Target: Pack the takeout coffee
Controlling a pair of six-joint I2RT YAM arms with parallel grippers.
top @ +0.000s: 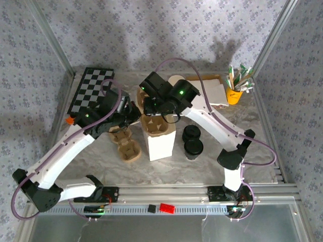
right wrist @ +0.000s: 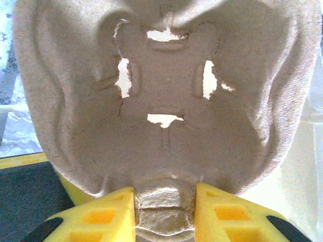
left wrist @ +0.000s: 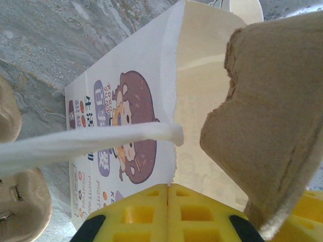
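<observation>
The takeout coffee point(top: 193, 147), a small cup under a round black lid, stands on the table just right of the white paper bag point(top: 162, 143). The bag stands upright with its mouth open. My left gripper point(top: 134, 114) is shut on the bag's rim point(left wrist: 174, 151), and the bag's printed side point(left wrist: 121, 121) shows in the left wrist view. My right gripper point(top: 151, 107) hangs over the bag's mouth, shut on the edge of a brown pulp cup carrier point(right wrist: 161, 91). The carrier point(top: 154, 126) sits partly inside the bag's opening. Its corner point(left wrist: 272, 126) hangs beside the bag's inner wall.
A second black round lid top point(top: 191, 133) sits just behind the coffee. Another pulp carrier lies left of the bag. A checkerboard point(top: 91, 93) lies back left, a white tray point(top: 214, 91) and a yellow cup of utensils point(top: 233, 94) back right.
</observation>
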